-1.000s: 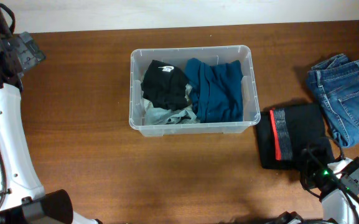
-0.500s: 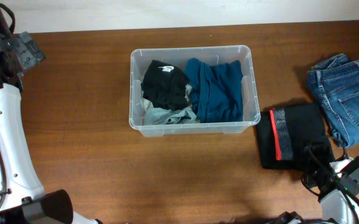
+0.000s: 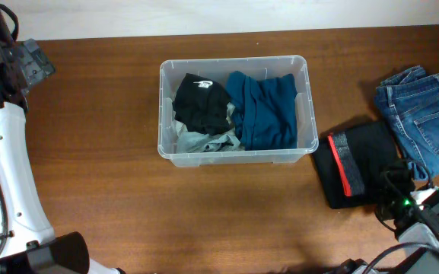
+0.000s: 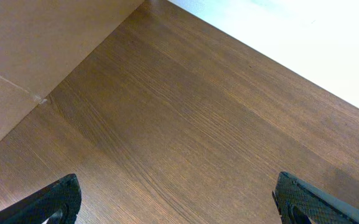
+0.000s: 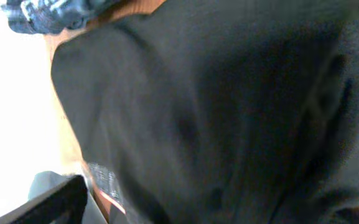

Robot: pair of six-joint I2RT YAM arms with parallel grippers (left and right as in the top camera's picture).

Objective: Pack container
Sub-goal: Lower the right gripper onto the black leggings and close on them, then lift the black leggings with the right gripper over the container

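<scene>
The clear plastic container (image 3: 234, 156) sits at the middle of the wooden table (image 3: 105, 183), towards its far edge, and we see it already partly filled: a black garment (image 3: 198, 103) with a small white tag on its left side, a teal garment (image 3: 268, 110) filling its right side, and a crumpled grey piece (image 3: 196, 141) against its near wall. Just right of the tub and nearer to us lies a folded black garment (image 3: 360, 164) with a red and grey stripe, and beyond it, at the far right edge, folded blue jeans (image 3: 424, 114). The right gripper (image 3: 398, 199) is at the near right corner of that black garment, whose cloth fills its wrist view; the jaws are still wide open and do not yet grip the cloth. At the far left, well apart from the tub, the left gripper (image 4: 179, 200) hangs over bare wood, its jaws spread wide and holding nothing
</scene>
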